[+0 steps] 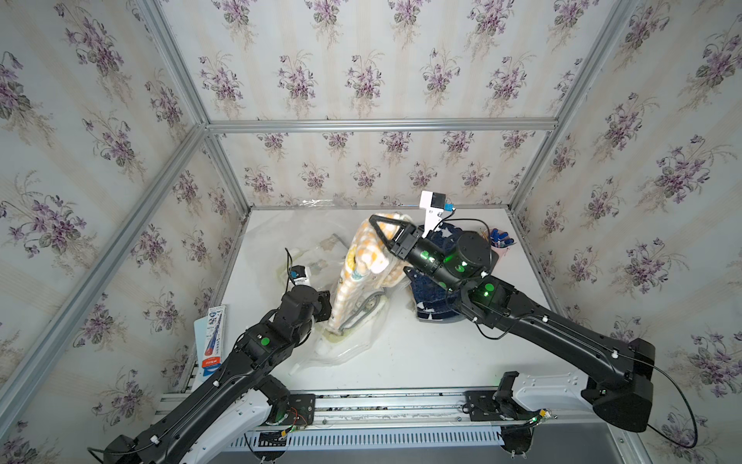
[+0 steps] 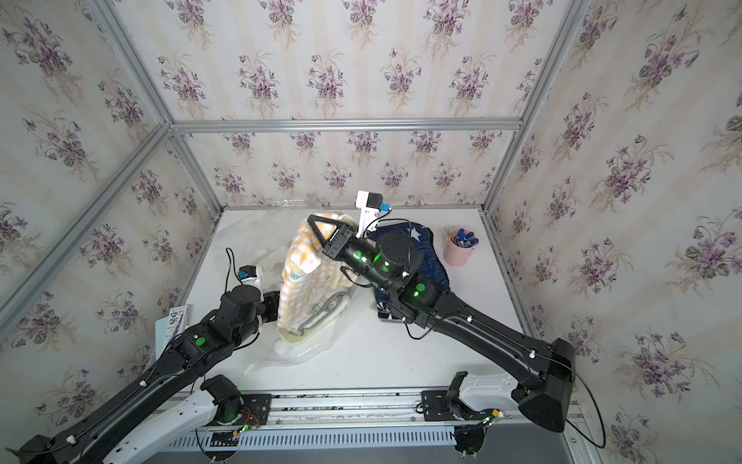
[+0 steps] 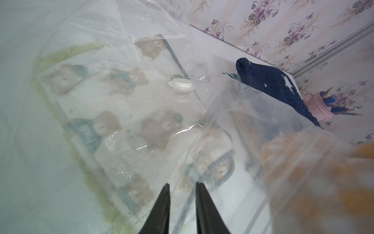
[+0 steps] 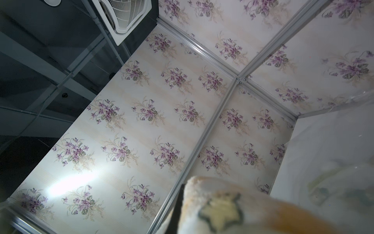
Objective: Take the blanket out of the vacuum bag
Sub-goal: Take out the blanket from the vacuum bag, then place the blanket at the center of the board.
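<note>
Blanket (image 1: 363,261) edge raised, right hand (image 1: 372,219) clamped

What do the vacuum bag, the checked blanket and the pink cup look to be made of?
The vacuum bag looks like thin clear plastic film, glossy: creases, glints, print showing through. The blanket looks like soft fleece-type fabric, matte: fuzzy nap, limp drape. The pink cup is smooth, painted metal or plastic; cannot tell which.

R fingers (image 2: 318,233) pinched, L fingers (image 3: 162,206) ajar
</note>
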`<state>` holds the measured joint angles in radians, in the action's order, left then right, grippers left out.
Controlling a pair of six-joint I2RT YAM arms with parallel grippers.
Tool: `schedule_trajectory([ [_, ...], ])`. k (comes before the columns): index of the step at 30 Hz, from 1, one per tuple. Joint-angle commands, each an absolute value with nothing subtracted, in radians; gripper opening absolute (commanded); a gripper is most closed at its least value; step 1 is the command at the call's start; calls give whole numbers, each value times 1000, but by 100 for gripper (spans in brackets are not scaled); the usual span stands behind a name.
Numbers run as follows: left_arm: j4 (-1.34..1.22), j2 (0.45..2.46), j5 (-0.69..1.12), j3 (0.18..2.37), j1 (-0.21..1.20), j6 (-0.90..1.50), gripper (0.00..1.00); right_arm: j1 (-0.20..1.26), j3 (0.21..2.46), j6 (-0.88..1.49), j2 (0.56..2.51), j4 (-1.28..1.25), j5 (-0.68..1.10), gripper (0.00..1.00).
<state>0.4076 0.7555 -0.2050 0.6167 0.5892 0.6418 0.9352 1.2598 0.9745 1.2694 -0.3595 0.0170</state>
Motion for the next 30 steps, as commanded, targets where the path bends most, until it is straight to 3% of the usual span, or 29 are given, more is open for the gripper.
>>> schedule_trajectory([
  [1, 407, 759, -220, 606, 589, 648, 25, 855, 1306, 967, 1281, -328, 104, 0],
  [14, 374, 765, -248, 556, 589, 648, 26, 399, 1368, 1029, 1275, -272, 470, 0],
  [24, 354, 756, -281, 517, 570, 642, 26, 208, 1222, 1007, 1226, -241, 609, 0],
  [30, 362, 752, -252, 537, 561, 623, 26, 183, 1292, 977, 1344, -210, 642, 0],
])
